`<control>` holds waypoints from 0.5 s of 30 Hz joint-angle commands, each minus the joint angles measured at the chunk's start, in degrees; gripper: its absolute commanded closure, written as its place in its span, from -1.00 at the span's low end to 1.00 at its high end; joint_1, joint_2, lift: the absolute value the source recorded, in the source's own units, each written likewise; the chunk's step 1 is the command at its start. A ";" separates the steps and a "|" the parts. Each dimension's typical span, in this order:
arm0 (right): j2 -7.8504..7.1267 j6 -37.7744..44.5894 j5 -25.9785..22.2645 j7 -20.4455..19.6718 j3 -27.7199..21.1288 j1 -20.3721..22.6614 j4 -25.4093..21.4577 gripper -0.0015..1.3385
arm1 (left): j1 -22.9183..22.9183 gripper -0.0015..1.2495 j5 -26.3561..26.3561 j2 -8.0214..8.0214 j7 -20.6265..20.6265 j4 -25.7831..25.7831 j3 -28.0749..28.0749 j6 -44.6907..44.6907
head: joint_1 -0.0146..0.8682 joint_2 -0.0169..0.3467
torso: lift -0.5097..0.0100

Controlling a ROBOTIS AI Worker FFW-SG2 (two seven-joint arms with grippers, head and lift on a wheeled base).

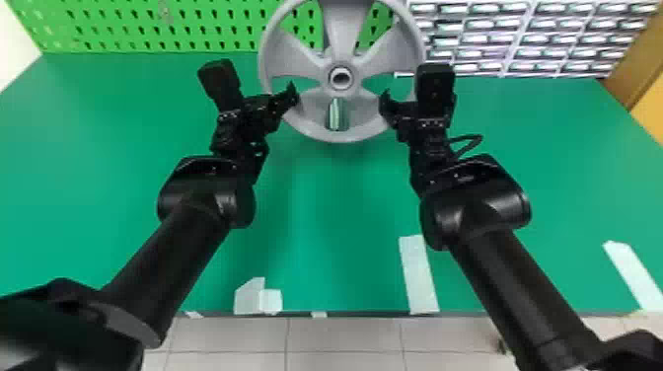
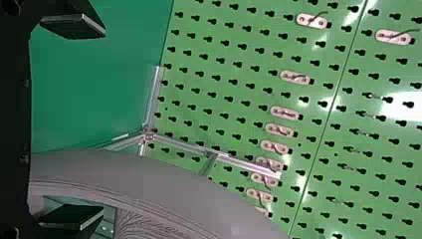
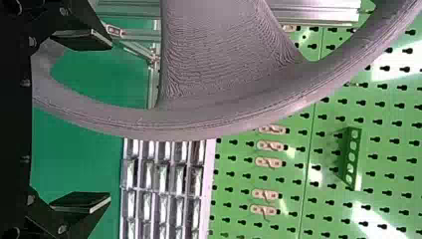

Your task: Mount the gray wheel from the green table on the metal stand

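The wheel (image 1: 340,133) stands upright between both hands, its near side facing the head view, with the left hand (image 1: 262,97) and right hand (image 1: 410,101) each open, fingers wide apart on either side of the rim. The left wrist view gives the metal stand's bars (image 2: 181,143), mostly hidden by the wheel in the head view; beyond the green bench (image 1: 340,217) rise a pegboard (image 1: 163,29) and small drawers (image 1: 542,37).
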 commanded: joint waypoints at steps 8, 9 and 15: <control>0.05 -0.90 -0.57 0.00 0.17 0.66 -0.53 -0.68 | 2.05 -0.93 -3.45 0.09 0.01 -3.39 1.60 0.18 | 1.00 -0.62 | 0.60; 0.05 -0.90 -0.57 0.00 0.17 0.75 -0.62 -0.68 | 2.32 -0.93 -3.54 0.18 0.01 -3.65 1.78 0.18 | 1.00 -0.62 | 0.60; 0.05 -0.90 -0.84 0.00 0.17 1.28 -1.58 -0.68 | 3.90 -0.93 -5.21 0.35 0.10 -6.64 3.71 2.46 | 1.00 -0.62 | 0.60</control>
